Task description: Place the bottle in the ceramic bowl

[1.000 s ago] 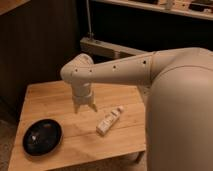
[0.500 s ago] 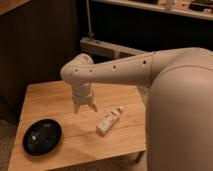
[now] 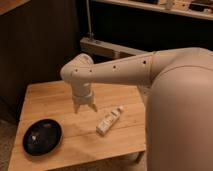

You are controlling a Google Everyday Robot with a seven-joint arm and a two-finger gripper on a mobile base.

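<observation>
Table (image 3: 50, 97) under tool (image 3: 85, 107): one bottle (image 3: 110, 121), bowl (image 3: 50, 132)

Gripper (image 3: 85, 107), fingers spread, is held over the table (image 3: 50, 97) — bottle (image 3: 110, 121) near. Bare wood is seen between bottle and ceramic bowl (image 3: 42, 137).

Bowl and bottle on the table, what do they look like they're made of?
The bowl looks like glazed ceramic: glossy black, light reflection inside. The bottle is probably plastic: matte white, faint darker label marks. The table looks like wood, pale with plank lines. The claw, open and empty, hangs above it between them.
</observation>
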